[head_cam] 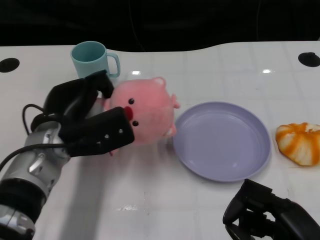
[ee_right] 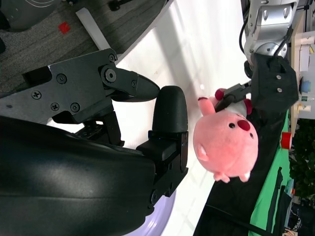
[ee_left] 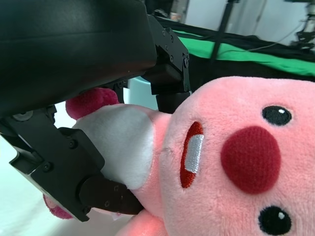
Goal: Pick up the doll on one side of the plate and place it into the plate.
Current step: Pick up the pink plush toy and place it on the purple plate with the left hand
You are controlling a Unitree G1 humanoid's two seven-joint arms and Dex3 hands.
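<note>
A pink plush doll with a red nose and black eyes is just left of the lavender plate, its edge reaching the plate's left rim. My left hand grips it from the left, fingers wrapped behind its body and under its face. In the left wrist view the doll fills the frame, with black fingers pressed into its white belly. In the right wrist view the doll hangs from my left hand. My right hand rests near the front edge, below the plate, holding nothing.
A teal mug stands behind the doll at the back left. An orange and white plush lies right of the plate. The plate holds nothing. Black round holes mark the table's far corners.
</note>
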